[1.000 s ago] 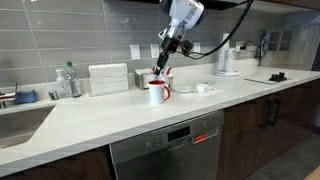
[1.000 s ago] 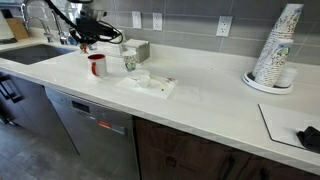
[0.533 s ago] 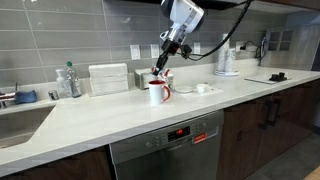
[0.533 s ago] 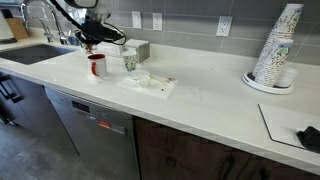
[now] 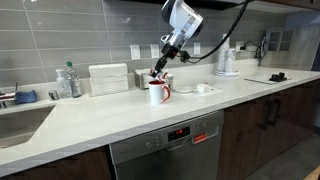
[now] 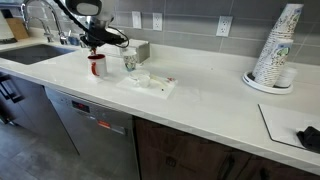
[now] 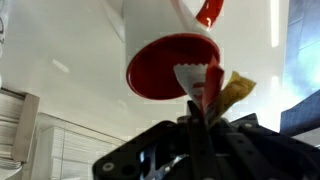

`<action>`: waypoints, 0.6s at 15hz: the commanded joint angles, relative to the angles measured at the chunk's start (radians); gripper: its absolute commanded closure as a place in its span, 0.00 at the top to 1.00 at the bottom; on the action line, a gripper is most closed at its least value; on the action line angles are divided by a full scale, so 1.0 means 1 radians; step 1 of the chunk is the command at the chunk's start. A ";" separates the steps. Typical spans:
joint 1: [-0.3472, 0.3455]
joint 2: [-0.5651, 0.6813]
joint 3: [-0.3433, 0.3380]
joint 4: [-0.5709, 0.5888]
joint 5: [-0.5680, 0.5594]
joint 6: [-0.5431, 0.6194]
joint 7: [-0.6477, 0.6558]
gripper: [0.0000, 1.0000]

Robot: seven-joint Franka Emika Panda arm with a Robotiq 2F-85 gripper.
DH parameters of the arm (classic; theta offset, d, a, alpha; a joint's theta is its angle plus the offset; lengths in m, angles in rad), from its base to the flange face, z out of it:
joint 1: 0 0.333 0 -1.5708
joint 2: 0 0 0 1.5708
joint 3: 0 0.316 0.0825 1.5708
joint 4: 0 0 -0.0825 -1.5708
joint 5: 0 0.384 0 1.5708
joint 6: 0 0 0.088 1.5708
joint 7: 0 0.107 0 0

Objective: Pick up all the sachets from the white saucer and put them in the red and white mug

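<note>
The tool (image 7: 203, 128) is clenched on two sachets (image 7: 203, 88), one white and red, one yellow, standing upright between its fingers. In the wrist view the red mouth of the mug (image 7: 165, 68) lies at about 11 o'clock from them, with their tips over its rim. In an exterior view the tool hangs just above the mug (image 5: 157, 93) on the tabletop (image 5: 120, 115). A small shift toward 11 o'clock should centre the drop.
</note>
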 commanded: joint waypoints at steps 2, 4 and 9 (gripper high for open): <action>-0.012 0.010 0.010 -0.024 0.104 0.062 -0.112 0.01; -0.014 0.012 0.011 -0.028 0.157 0.083 -0.154 0.01; -0.015 0.011 -0.001 -0.054 0.278 0.102 -0.252 0.01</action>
